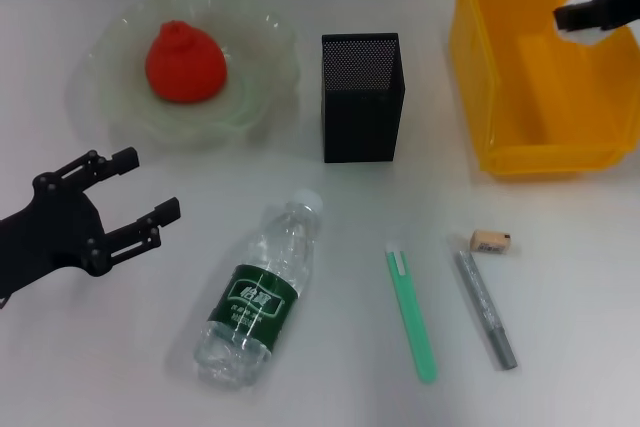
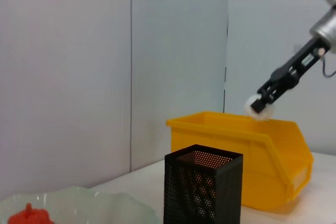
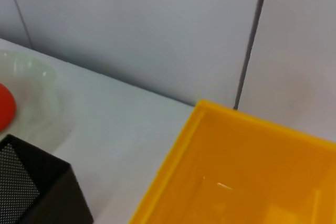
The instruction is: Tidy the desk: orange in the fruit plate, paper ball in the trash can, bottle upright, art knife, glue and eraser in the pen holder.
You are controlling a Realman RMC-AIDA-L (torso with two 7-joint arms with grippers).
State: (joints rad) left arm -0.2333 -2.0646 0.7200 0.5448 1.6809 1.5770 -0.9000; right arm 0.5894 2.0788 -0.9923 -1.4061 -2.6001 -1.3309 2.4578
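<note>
The orange (image 1: 185, 62) lies in the fruit plate (image 1: 110, 112) at the back left. My right gripper (image 1: 572, 17) is opening to release the paper ball (image 1: 586, 33) above the yellow trash can (image 1: 500, 97); the left wrist view shows this gripper (image 2: 261, 102) and the ball (image 2: 257, 109) just over the bin's rim (image 2: 231, 129). The bottle (image 1: 260, 292) lies on its side at the front. A green art knife (image 1: 412, 312), a grey glue stick (image 1: 486, 309) and the eraser (image 1: 490, 242) lie right of it. The pen holder (image 1: 362, 97) stands mid-table. My left gripper (image 1: 150, 185) is open and empty, left of the bottle.
The table is white, with a grey wall behind it. The right wrist view looks down into the trash can (image 3: 252, 182), with a corner of the pen holder (image 3: 31, 187) and the plate (image 3: 37, 87) beside it.
</note>
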